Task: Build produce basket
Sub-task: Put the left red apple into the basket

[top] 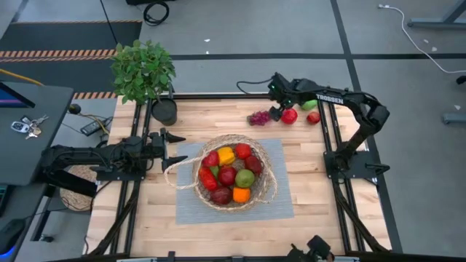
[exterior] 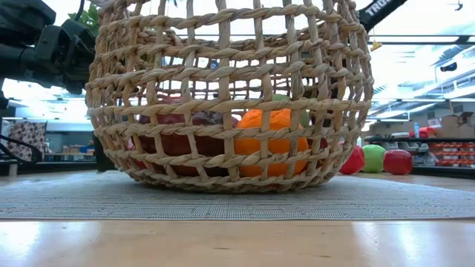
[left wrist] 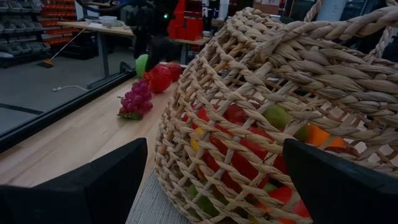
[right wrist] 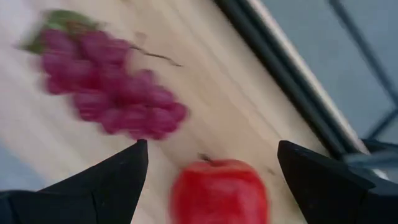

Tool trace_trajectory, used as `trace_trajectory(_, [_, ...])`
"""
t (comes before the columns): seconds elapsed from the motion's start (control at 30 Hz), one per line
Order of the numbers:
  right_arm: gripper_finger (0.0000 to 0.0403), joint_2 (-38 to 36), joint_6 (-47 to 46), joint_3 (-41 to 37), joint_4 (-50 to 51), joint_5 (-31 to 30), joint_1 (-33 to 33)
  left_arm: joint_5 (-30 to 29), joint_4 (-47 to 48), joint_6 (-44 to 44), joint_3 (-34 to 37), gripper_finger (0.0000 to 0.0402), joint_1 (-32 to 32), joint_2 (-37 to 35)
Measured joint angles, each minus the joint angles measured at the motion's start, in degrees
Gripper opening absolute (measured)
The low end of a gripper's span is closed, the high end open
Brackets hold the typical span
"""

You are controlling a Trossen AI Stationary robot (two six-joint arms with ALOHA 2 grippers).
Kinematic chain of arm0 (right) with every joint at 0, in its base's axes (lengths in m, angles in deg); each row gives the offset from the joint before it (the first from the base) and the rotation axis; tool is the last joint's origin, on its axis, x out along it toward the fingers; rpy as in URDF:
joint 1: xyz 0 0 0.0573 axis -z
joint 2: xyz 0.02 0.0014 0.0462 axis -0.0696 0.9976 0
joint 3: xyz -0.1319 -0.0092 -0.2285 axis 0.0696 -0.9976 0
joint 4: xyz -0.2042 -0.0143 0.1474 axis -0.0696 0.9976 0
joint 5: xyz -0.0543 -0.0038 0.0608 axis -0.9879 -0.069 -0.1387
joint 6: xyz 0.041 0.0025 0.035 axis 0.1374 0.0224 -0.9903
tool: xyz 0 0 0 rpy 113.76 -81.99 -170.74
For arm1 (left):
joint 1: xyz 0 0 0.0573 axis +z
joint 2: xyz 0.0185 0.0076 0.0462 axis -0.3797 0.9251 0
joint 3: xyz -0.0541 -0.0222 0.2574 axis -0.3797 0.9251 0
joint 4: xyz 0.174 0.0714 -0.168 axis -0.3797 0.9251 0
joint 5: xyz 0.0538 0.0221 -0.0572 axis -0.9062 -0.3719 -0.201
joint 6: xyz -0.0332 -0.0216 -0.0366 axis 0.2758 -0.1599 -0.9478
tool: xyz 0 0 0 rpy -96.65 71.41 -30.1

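Your right gripper (top: pixel 280 113) hangs over the far edge of the table toward its right corner, jaws spread wide and empty, with a red apple (right wrist: pixel 219 191) lying between them in the right wrist view and the purple grape bunch (top: pixel 258 117) just beside it. Pick one target: the apple looks the cleaner grab, so centre it between the fingers, come straight down, and close around its widest part before lifting. Keep clear of the grapes, which could drag along if a finger clips them. A second red fruit (top: pixel 313 117) and a green piece (top: pixel 310 105) wait farther right along that edge. The wicker basket (top: pixel 268 191) sits mid-table on a grey mat (top: pixel 280 205), already holding red, yellow, green and orange produce, so drop the next piece into a gap rather than on the heap. Your left gripper (top: pixel 175 149) waits at the basket's left, by its looped handle, fingers wide apart and holding nothing. The right wrist view is smeared, so you cannot judge how high the fingers sit above the wood, and the low view hides most of the basket's contents behind the weave.
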Motion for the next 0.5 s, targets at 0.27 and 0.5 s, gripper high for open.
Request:
trace_trajectory(0.27, [0.0362,-7.4,-2.8,-12.3,-13.1,1.8,2.9,0.0,0.0,0.0,0.0,0.0382,0.0,0.0])
trace_trajectory(0.5, [0.0362,-14.2,-6.3,-25.5,-25.9,0.6,3.3,0.0,0.0,0.0,0.0,0.0382,0.0,0.0])
